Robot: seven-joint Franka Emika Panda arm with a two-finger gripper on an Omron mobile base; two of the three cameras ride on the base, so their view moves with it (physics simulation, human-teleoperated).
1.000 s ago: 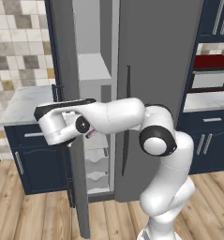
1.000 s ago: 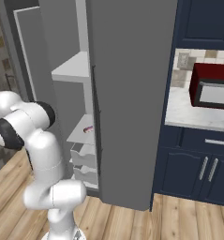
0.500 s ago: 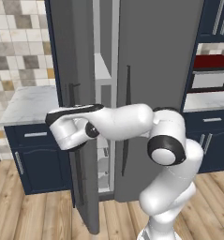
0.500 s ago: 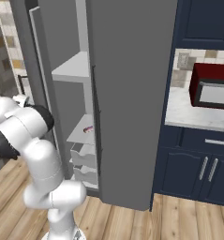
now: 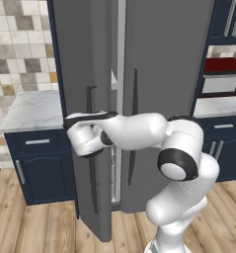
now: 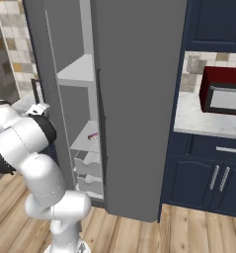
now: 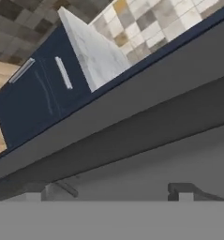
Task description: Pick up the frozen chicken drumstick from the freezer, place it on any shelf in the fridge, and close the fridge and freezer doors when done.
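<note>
i see the pincer [image 5: 77, 129] against the outer face of the freezer door [image 5: 82, 74], beside its bar handle [image 5: 91, 148] | freezer [image 6: 82, 123] behind that door, ajar | fridge door [image 5: 164, 64] to the pincer's right, shut | counter [image 5: 28, 108] past the pincer's left | microwave [image 6: 223, 91] far right on its counter

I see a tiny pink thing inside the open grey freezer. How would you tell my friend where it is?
Find the tall grey unit and look into the freezer, its narrower, open column. Go down to the lower white shelf, just above the white drawers. The pink bar lies near that shelf's right edge, the one coloured thing among plain white parts.
</note>
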